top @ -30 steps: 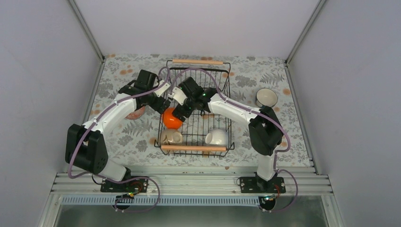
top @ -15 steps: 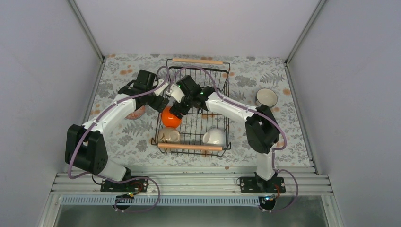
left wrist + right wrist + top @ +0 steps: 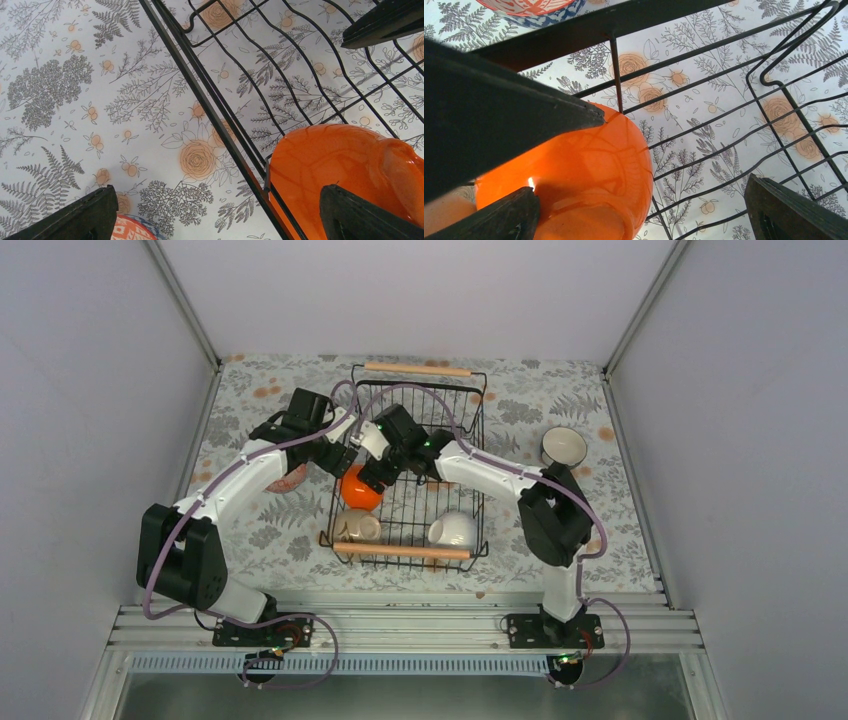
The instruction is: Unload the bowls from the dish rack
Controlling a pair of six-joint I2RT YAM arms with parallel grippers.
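The dish rack (image 3: 470,455) is a black wire basket with two wooden handles. An orange bowl (image 3: 358,490) lies by its left wall, with a beige bowl (image 3: 358,527) and a white bowl (image 3: 455,530) at its near end. On the table stand a cream bowl (image 3: 563,446) at the right and a patterned bowl (image 3: 290,480) under my left arm. My left gripper (image 3: 220,222) is open and straddles the rack wall (image 3: 215,115), one finger over the orange bowl (image 3: 345,170). My right gripper (image 3: 644,215) hangs open inside the rack, its left finger against the orange bowl (image 3: 574,175).
The two grippers sit very close together above the rack's left side; a finger of the left gripper (image 3: 499,100) fills the left of the right wrist view. The patterned bowl (image 3: 132,231) lies just outside the rack wall. Grey walls close in the table on three sides.
My right gripper has moved a little left and farther back over the orange bowl. The rack's near end and its bowls have shifted slightly left. The left arm has stayed put.
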